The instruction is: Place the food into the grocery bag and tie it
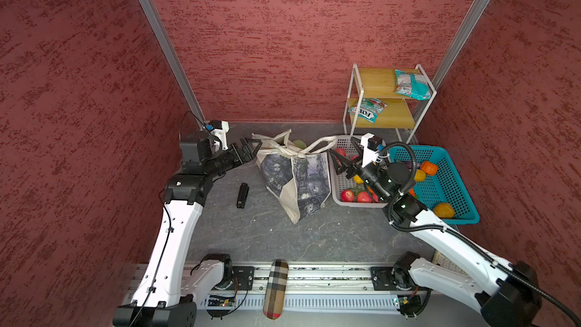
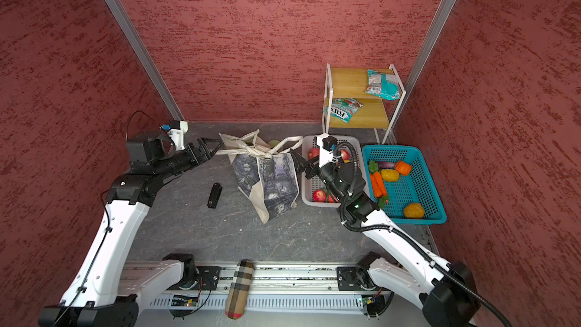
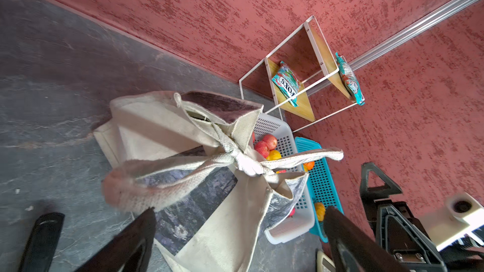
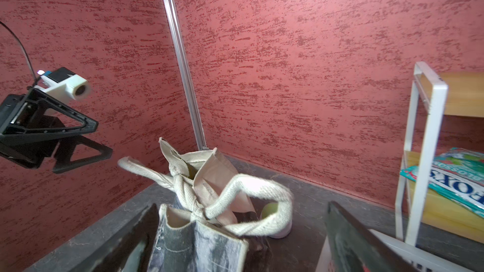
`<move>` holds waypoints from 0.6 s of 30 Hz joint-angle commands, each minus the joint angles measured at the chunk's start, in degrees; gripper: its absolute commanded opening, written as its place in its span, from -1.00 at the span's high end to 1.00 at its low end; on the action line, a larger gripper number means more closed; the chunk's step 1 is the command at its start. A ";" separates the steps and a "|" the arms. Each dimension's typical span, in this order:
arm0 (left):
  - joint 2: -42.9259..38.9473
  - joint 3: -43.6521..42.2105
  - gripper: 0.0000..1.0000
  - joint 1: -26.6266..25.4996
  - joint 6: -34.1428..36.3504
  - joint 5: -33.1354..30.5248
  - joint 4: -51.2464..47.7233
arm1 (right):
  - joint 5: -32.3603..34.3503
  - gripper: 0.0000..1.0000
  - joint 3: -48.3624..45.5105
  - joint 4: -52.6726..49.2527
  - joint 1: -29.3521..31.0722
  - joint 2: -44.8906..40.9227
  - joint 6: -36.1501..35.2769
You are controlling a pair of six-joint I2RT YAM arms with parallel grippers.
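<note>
Walls: we record a back wall (image 1: 298,42) and two side walls (image 1: 63,89), all in rough red plaster with darker horizontal flecks.
Corners: we note a pale metal strip (image 1: 163,39) running up each corner where the back wall meets a side wall.
Tabletop: we find a dark grey tabletop (image 1: 267,237), stone-like, with fine pale veins and a few small pale specks.
Furniture: we count one shelf unit (image 1: 374,83) in the far right corner, against the back wall. It has a thin white frame and two yellow wooden boards, one above the other.
Light: we find it even and soft, with faint shadows.
</note>
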 commanded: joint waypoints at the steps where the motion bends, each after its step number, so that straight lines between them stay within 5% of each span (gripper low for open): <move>1: -3.23 -1.13 -0.99 0.35 2.51 -7.83 -3.26 | 4.82 -0.98 -1.57 -3.53 0.18 -4.04 -2.63; 12: -14.70 -11.81 -0.99 0.55 4.72 -36.05 3.36 | 27.82 -0.97 -9.86 -8.52 -3.73 -10.97 -3.37; 18: -15.92 -21.99 -1.00 2.71 4.21 -42.45 13.56 | 34.04 -0.98 -19.78 0.70 -9.17 -14.82 -6.79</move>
